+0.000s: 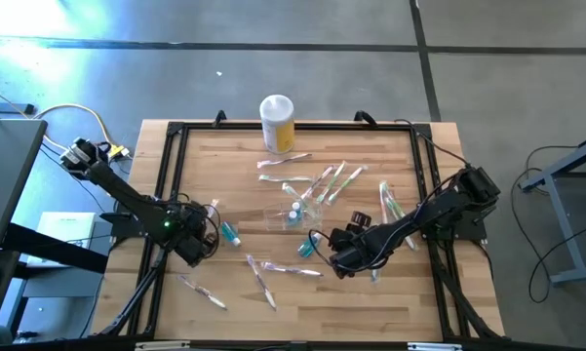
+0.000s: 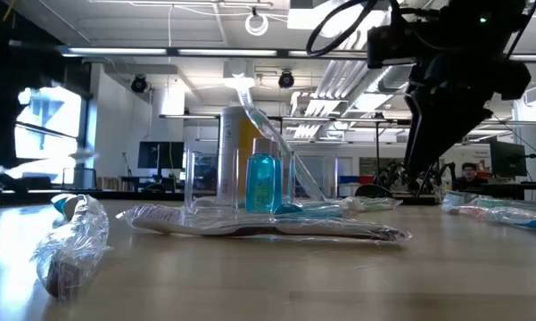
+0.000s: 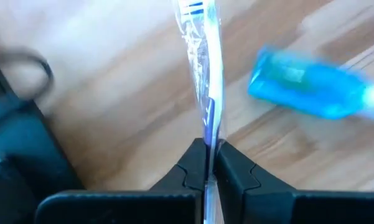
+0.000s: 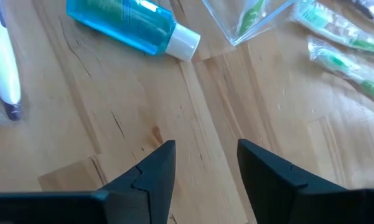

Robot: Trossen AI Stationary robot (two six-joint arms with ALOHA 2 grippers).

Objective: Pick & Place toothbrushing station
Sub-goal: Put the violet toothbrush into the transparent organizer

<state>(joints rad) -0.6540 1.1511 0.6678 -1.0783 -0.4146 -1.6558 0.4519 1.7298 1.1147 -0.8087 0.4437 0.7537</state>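
Note:
The toothbrushing station, a clear container (image 1: 291, 213) (image 2: 241, 178), stands mid-table with a blue bottle (image 2: 261, 183) and a toothbrush upright inside. My left gripper (image 3: 209, 155) (image 1: 209, 230), at the table's left, is shut on a plastic-wrapped toothbrush (image 3: 204, 81). Beside it a second blue bottle (image 3: 305, 93) (image 1: 230, 234) lies on its side on the wood. My right gripper (image 4: 205, 162) (image 1: 324, 250) hovers open over bare wood near the container's corner (image 4: 249, 22). A third blue bottle with a white cap (image 4: 130, 25) lies just beyond its fingers. My left gripper pinches the wrapped toothbrush between its two fingers at the handle part (image 3: 208, 134), wrap and all. The toothbrush runs along the fingers and sticks out past their tips, with the blue-bristled head (image 3: 193, 9) at the far end. Whether that end touches the wood, I cannot tell.
Several more wrapped toothbrushes lie scattered over the table, green ones (image 4: 342, 43) at the right and others near the front (image 1: 263, 278). One lies in front of the container (image 2: 268, 227). A yellow jar with a white lid (image 1: 277, 122) stands at the far edge. A black frame (image 1: 171, 166) borders the tabletop.

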